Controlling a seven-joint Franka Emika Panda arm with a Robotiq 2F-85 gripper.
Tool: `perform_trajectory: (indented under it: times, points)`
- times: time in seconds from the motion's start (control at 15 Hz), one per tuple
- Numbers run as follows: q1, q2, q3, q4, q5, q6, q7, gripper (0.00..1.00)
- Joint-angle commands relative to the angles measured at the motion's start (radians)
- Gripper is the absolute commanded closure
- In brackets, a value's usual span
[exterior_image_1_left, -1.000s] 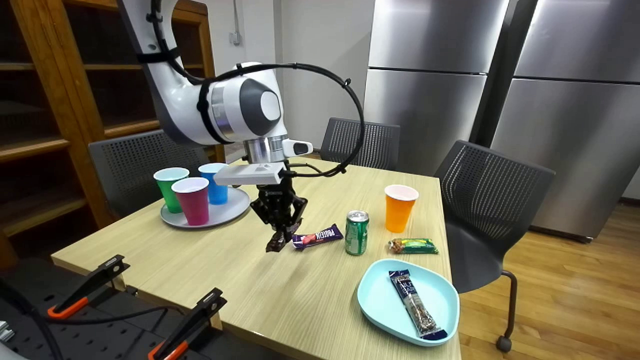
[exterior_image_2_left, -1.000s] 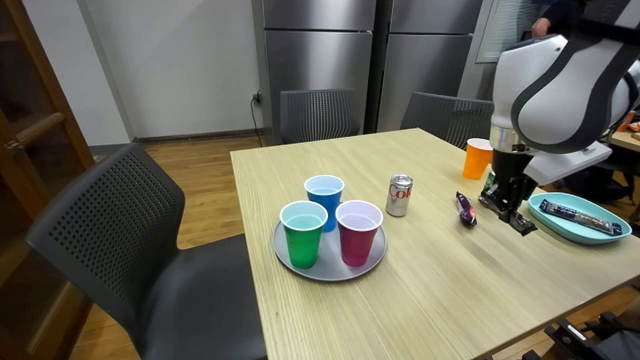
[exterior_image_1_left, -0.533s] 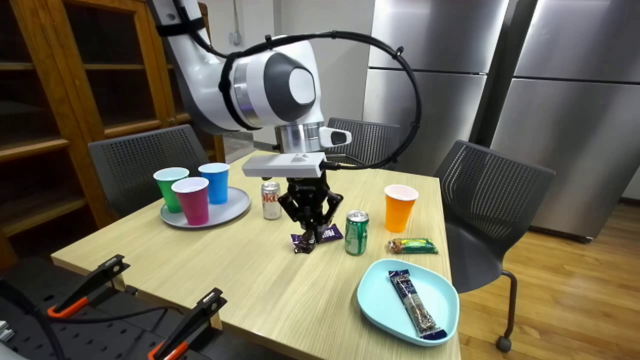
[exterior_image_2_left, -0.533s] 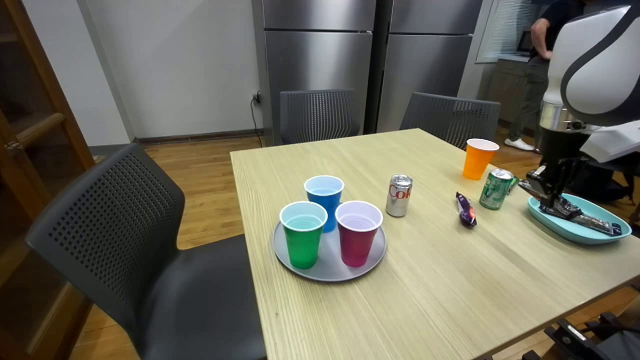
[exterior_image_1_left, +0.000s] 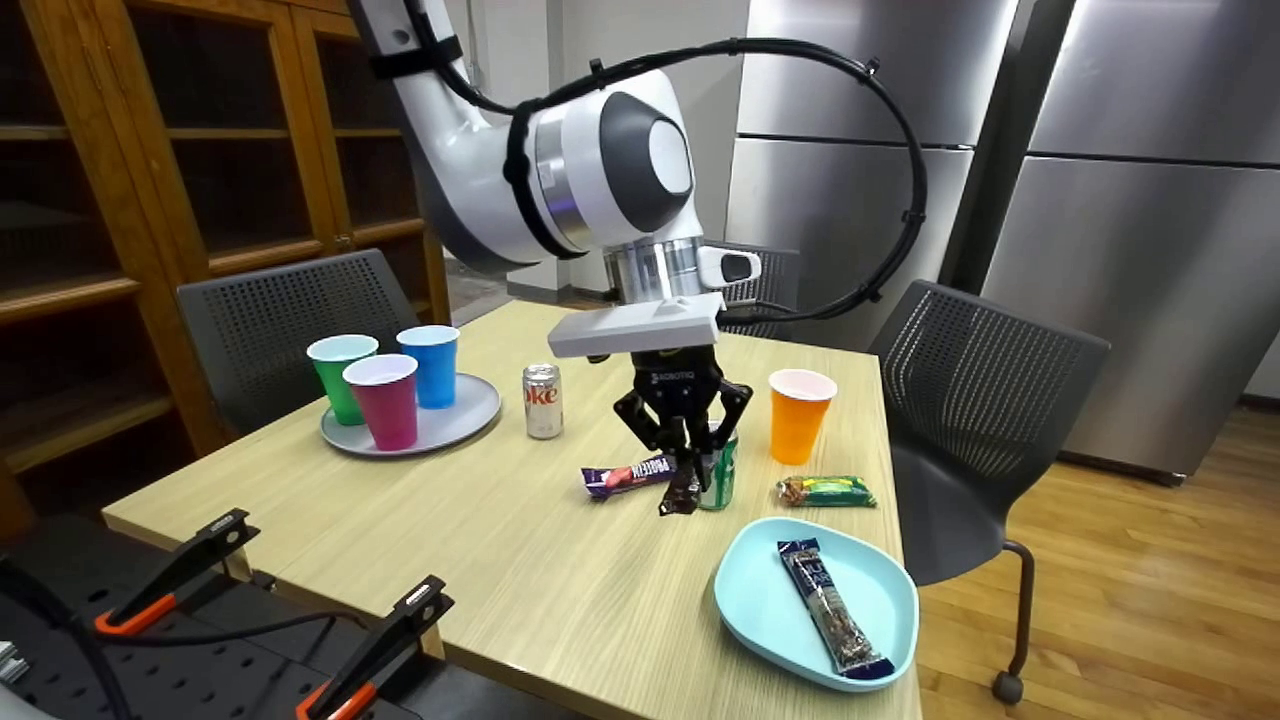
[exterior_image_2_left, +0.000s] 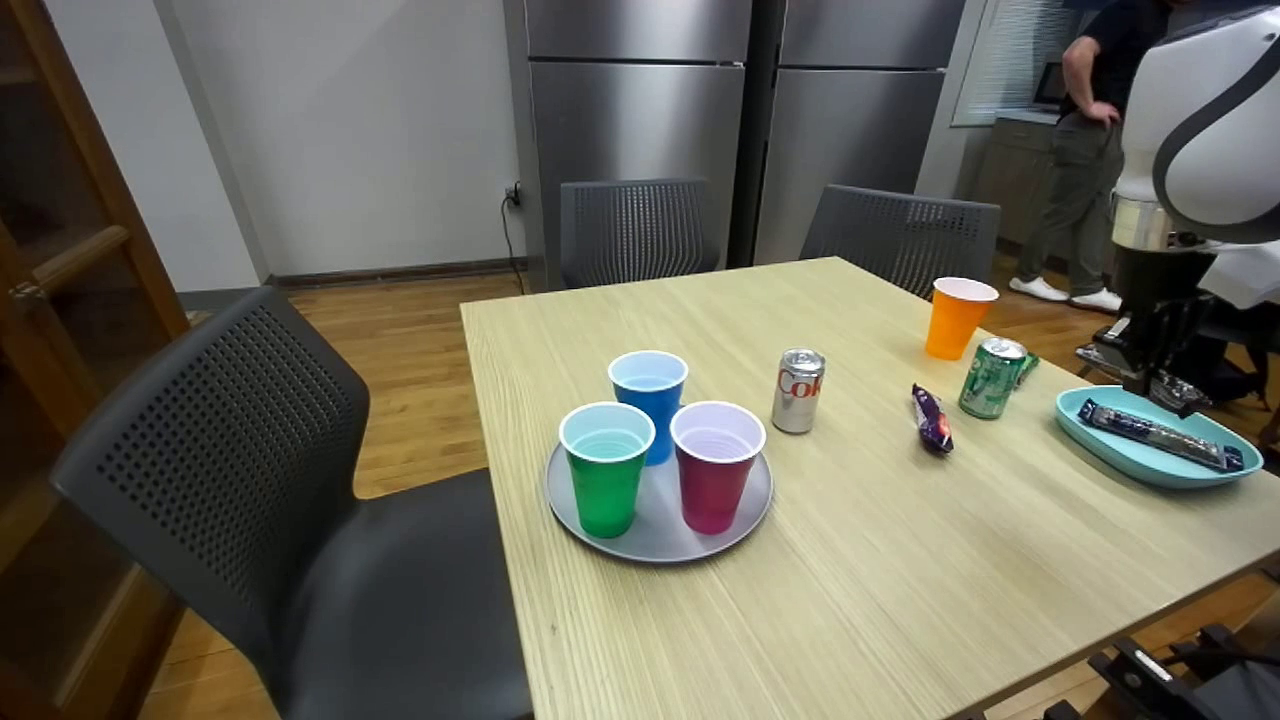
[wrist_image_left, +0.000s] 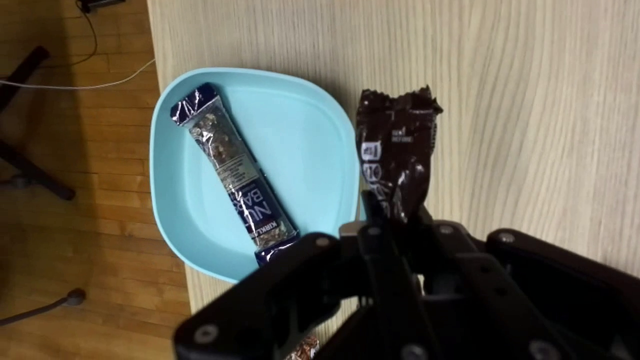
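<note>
My gripper (wrist_image_left: 395, 217) is shut on a dark brown wrapped bar (wrist_image_left: 397, 145), which sticks out beyond the fingertips. In an exterior view the gripper (exterior_image_1_left: 690, 455) holds the bar (exterior_image_1_left: 678, 497) above the table, in front of a green can (exterior_image_1_left: 724, 480) that it partly hides. A light blue plate (wrist_image_left: 295, 145) lies beside and below the held bar in the wrist view. A nut bar in a clear and navy wrapper (wrist_image_left: 232, 170) lies on that plate. A purple protein bar (exterior_image_1_left: 625, 477) and a green-wrapped bar (exterior_image_1_left: 828, 491) lie on the table nearby.
An orange cup (exterior_image_1_left: 800, 420) stands behind the green can. A silver Coke can (exterior_image_1_left: 543, 402) stands farther left, near a grey plate (exterior_image_1_left: 475, 410) with green, blue and magenta cups. Dark chairs (exterior_image_2_left: 900, 235) surround the table. Clamps (exterior_image_1_left: 385, 640) grip its edge. A person (exterior_image_2_left: 1085, 150) stands behind.
My gripper has moved across the table toward the blue plate with the brown bar in it. The silver Coke can has come into view behind it.
</note>
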Motion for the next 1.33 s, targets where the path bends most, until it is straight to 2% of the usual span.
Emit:
perform_trajectory:
  times: [0.0,0.67,1.27]
  points:
    - [-0.026,0.087,0.01,0.096,-0.025,-0.014,-0.003,0.96]
    - [-0.163,0.222,0.022,0.228,0.016,-0.036,-0.119,0.96]
    - [-0.144,0.386,0.066,0.385,0.066,-0.088,-0.091,0.96]
